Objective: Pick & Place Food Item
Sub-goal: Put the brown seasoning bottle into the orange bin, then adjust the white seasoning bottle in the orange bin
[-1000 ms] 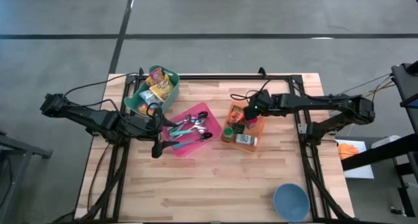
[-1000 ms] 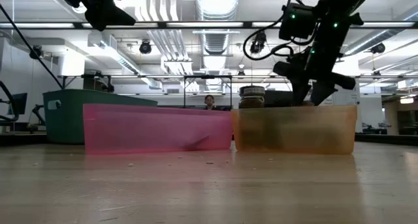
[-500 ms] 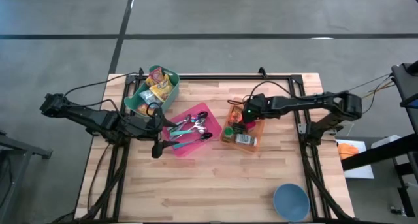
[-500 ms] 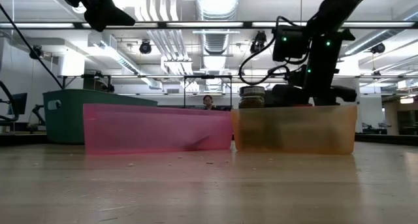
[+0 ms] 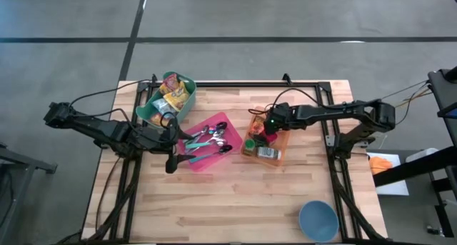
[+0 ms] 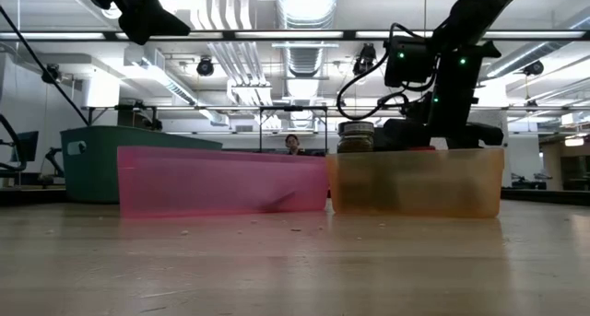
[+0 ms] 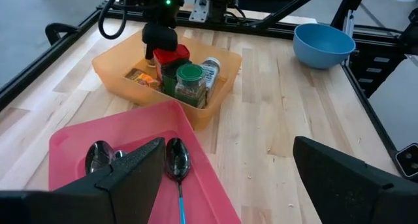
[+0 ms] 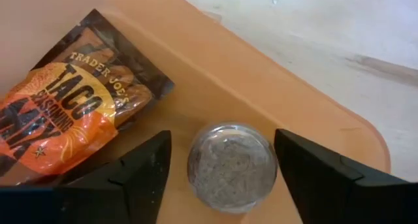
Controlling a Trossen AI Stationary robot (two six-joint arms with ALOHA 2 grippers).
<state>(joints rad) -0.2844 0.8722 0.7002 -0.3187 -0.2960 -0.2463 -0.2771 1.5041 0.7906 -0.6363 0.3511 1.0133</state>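
Orange bin (image 5: pixel 251 141) | right wrist only: jar (image 8: pixel 231 166) between spread jaws | left jaws spread

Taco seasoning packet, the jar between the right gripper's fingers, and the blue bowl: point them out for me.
taco seasoning packet (image 8: pixel 62 116), right wrist view, on its orange printed face.
jar (image 8: pixel 230 166), right wrist view, on its round top.
blue bowl (image 7: pixel 324 45), left wrist view, on its outer wall.

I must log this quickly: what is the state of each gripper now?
Left gripper: open, holding nothing, above the pink tray.
Right gripper: open around a small jar in the orange bin, not gripping it.
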